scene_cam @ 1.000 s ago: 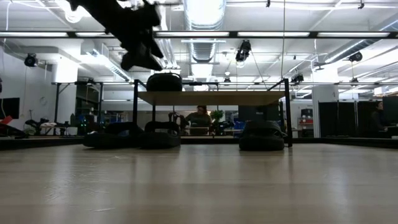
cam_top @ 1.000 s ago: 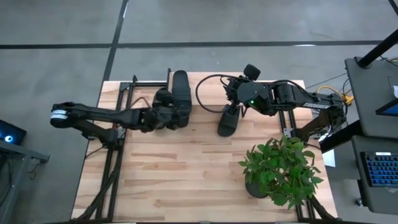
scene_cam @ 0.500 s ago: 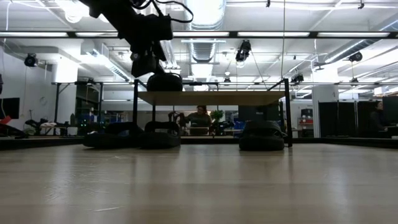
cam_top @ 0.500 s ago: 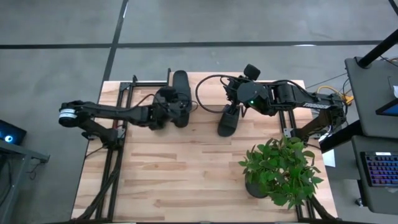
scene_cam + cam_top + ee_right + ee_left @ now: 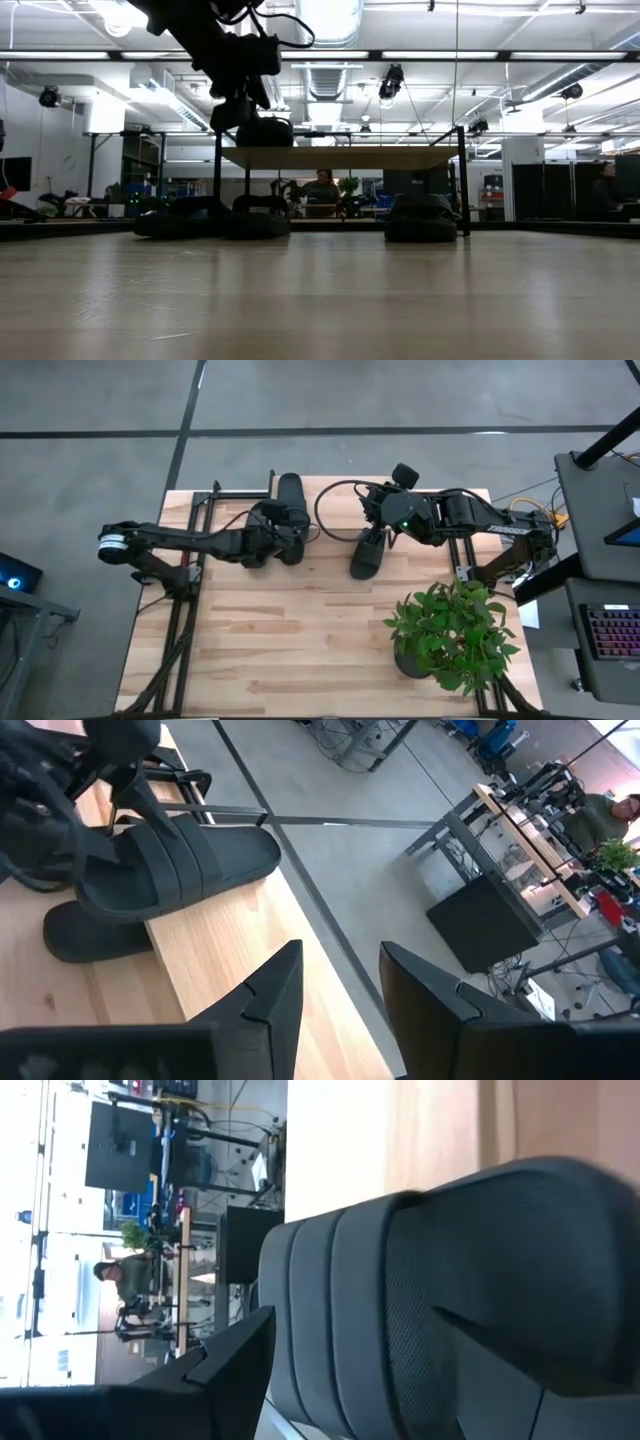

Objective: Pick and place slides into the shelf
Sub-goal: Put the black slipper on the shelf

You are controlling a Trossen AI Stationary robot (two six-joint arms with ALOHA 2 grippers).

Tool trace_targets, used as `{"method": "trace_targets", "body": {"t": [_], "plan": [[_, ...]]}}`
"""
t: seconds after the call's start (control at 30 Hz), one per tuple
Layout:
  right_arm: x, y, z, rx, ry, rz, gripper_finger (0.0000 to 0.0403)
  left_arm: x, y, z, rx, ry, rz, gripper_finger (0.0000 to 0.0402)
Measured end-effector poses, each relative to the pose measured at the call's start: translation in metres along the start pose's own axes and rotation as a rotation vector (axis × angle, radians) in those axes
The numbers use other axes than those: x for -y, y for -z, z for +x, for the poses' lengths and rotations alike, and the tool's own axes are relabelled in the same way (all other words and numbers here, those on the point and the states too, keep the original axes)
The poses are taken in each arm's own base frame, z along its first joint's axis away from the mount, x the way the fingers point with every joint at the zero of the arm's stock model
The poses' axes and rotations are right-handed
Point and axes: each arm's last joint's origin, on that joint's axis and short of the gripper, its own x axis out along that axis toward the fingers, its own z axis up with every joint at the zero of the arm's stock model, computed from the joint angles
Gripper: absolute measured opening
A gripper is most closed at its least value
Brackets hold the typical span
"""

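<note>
Our left gripper (image 5: 272, 540) sits at the left end of the shelf (image 5: 340, 157), right by the slide (image 5: 290, 500) lying on its top board; its fingers are parted. Our right gripper (image 5: 340, 982) hangs released over the shelf's right end. Another slide (image 5: 367, 552) lies on the counter (image 5: 300, 640) just nearer, beside a potted plant (image 5: 450, 635).

A large open lab or workshop: exposed ducts (image 5: 330, 75) and strip lights (image 5: 430, 56) overhead, a concrete floor (image 5: 320, 410), benches with a monitor (image 5: 117, 1146), and a person (image 5: 320, 187) seated at a desk.
</note>
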Motion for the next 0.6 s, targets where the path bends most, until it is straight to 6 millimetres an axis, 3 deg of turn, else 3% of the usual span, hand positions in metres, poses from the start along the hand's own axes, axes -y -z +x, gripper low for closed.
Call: {"method": "trace_targets", "body": {"t": [0.13, 0.27, 0.6], "plan": [[-0.0001, 0.0012, 0.0000, -0.010, -0.001, 0.014, 0.0128, -0.0025, 0.0039, 0.0056, -0.024, -0.005, -0.003, 0.0239], [-0.0002, 0.0016, 0.0000, -0.013, -0.001, 0.012, 0.0125, -0.0047, 0.0070, 0.0095, -0.042, -0.010, -0.005, 0.0205], [-0.0002, 0.0016, 0.0000, -0.013, -0.001, 0.012, 0.0116, -0.0044, 0.0071, 0.0095, -0.038, -0.006, 0.024, 0.0049]]}}
